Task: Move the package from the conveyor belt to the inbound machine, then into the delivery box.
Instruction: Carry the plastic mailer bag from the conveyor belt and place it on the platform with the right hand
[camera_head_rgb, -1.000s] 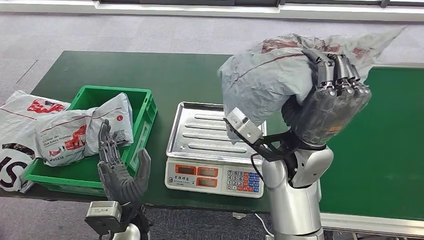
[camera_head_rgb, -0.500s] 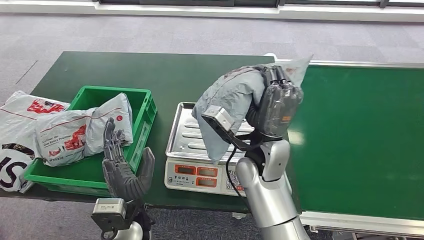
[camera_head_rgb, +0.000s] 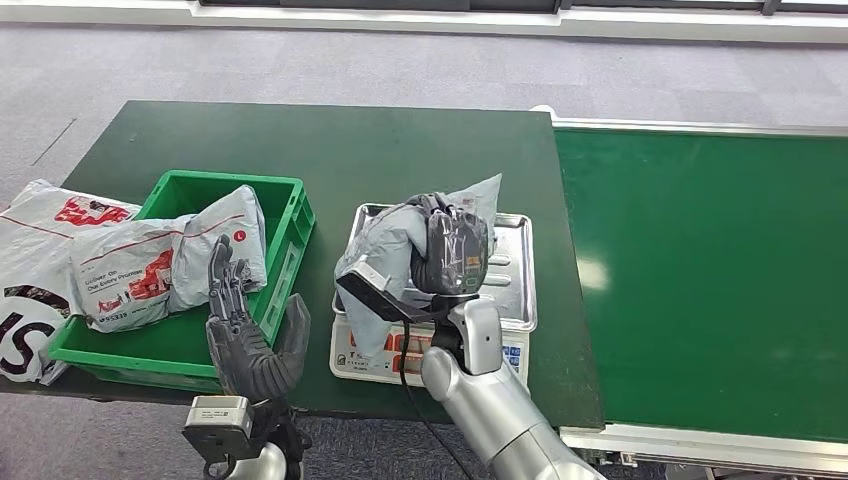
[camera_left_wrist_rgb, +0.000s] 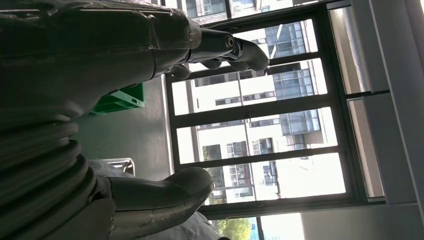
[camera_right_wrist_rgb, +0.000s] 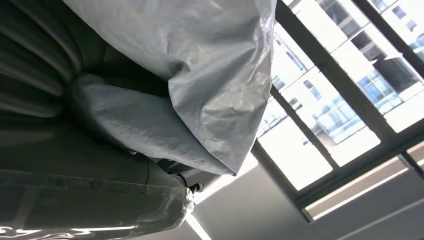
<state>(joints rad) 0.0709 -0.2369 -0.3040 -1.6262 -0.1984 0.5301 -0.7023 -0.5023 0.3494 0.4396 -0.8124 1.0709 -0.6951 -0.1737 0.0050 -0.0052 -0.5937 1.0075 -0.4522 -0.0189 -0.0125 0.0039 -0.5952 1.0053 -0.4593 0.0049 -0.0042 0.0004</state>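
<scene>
My right hand (camera_head_rgb: 450, 250) grips a grey plastic package (camera_head_rgb: 385, 255) and holds it low over the metal tray (camera_head_rgb: 515, 275) of the weighing scale. The same crumpled grey package (camera_right_wrist_rgb: 200, 85) hangs against the hand in the right wrist view. The scale's keypad front (camera_head_rgb: 510, 355) is partly hidden by my right arm. My left hand (camera_head_rgb: 245, 335) stands upright with fingers spread, holding nothing, just in front of the green box (camera_head_rgb: 290, 215). In the left wrist view its thumb (camera_left_wrist_rgb: 160, 192) and fingers (camera_left_wrist_rgb: 235, 47) stand wide apart.
The green box holds a white and grey parcel (camera_head_rgb: 165, 260). Other white parcels (camera_head_rgb: 40, 240) lie beside it at the table's left end. The green conveyor belt (camera_head_rgb: 710, 260) runs along the right, bare. Dark green table top (camera_head_rgb: 330, 150) lies behind the scale.
My right arm has swung left and down, carrying the package from above the conveyor's edge to low over the scale tray. The left hand has stayed almost still.
</scene>
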